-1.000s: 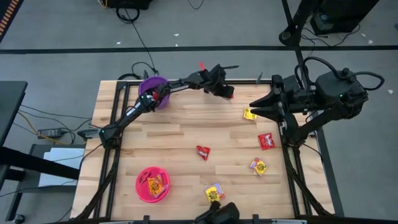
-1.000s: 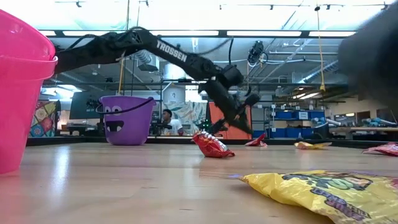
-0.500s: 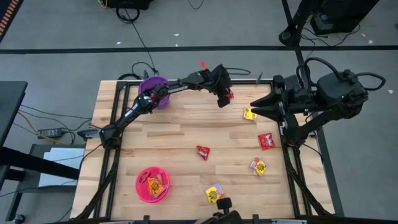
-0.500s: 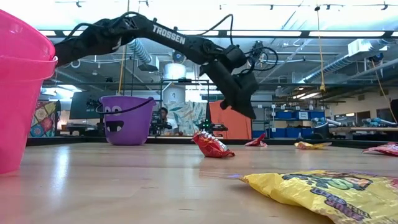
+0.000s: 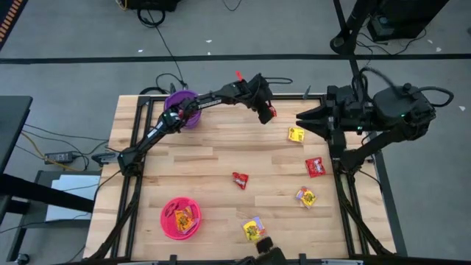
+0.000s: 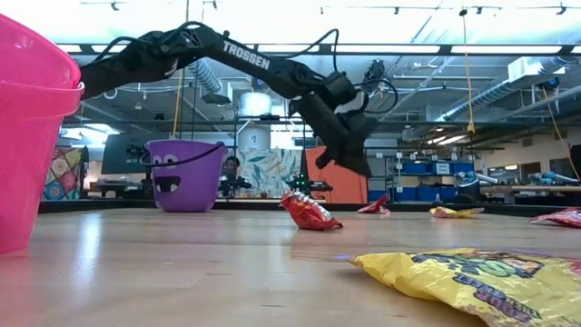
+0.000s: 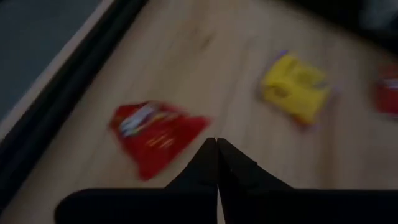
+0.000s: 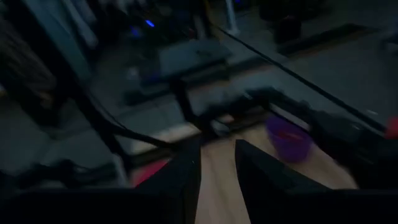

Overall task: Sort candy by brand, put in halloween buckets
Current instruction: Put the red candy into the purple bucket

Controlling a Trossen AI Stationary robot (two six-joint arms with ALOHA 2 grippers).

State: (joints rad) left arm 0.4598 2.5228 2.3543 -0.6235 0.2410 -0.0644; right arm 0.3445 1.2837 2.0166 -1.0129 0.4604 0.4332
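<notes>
My left gripper [image 5: 265, 115] [image 6: 360, 167] hangs shut and holds nothing above the table's far edge. It points slantwise down beside a red candy packet [image 5: 273, 112] [image 7: 155, 134] that lies flat on the wood. My right gripper [image 5: 299, 121] [image 8: 214, 168] is raised at the table's right side, open and holding nothing. Loose candy lies on the table: a yellow packet [image 5: 296, 134] [image 7: 295, 93], a red one [image 5: 315, 167], a red one at the middle [image 5: 240, 179] [image 6: 309, 211], and two yellow ones [image 5: 305, 196] [image 5: 254, 229]. The purple bucket [image 5: 180, 109] [image 6: 185, 174] stands at the far left. The pink bucket [image 5: 180, 218] stands at the near left with yellow packets inside.
The left arm [image 5: 199, 103] stretches over the purple bucket's rim side along the far edge. A black frame rail [image 7: 68, 93] borders the table just beyond the red packet. A dark device [image 5: 266, 252] sits at the near edge. Bare wood lies between the two buckets.
My left gripper has risen from the tabletop beside the red packet at the far edge and rolled about its own axis, staying shut. The red packet has stayed on the table.
</notes>
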